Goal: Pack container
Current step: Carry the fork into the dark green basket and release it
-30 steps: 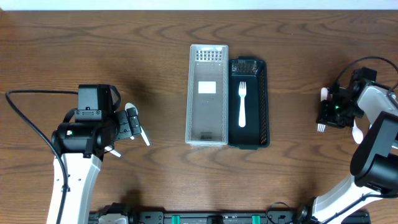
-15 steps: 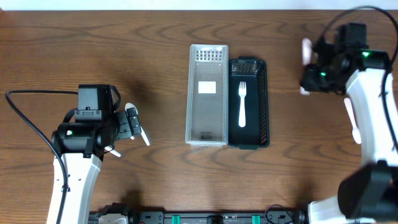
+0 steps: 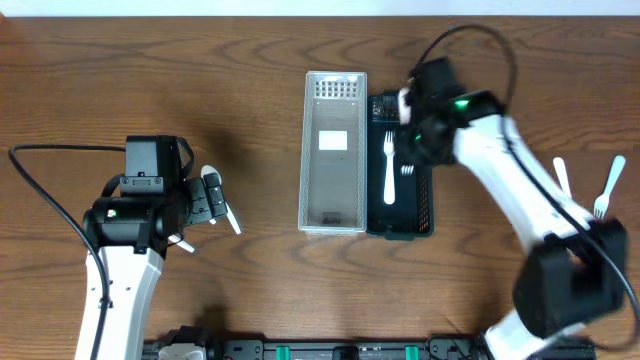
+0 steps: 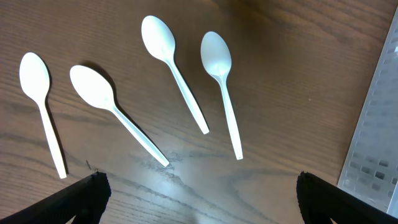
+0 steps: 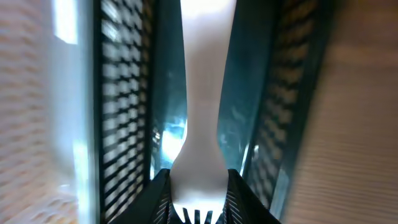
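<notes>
The right claw (image 5: 198,191) is pressed together on a white plastic fork (image 5: 198,165), pinching it at the neck just above the tines, with the handle pointing away from the wrist along the black tray (image 3: 426,195). That view is blurred, so I cannot tell whether the handle tip touches the tray floor. Seen from above, the arm hangs over the far half of this tray, where a second fork (image 3: 390,178) already lies flat, tines toward the far end. The clear tray (image 3: 333,195) stands right against it on the left. The left claw (image 3: 222,203) is spread wide and holds nothing, hanging over four white spoons (image 4: 221,81) that lie apart on the table (image 4: 292,74). A loose fork (image 3: 604,192) lies near the right edge, well apart from both trays. The fork looks very light, thin, smooth and a little springy, so a pinch at the neck may let it pivot or slip. A hold across the flat of the handle nearer its middle would likely be steadier. Dropped from height it would probably bounce or skid, so a release low in the tray seems wise. Pieces lying flat offer little to grab: fingers would need to straddle the narrow handle close to the wood
</notes>
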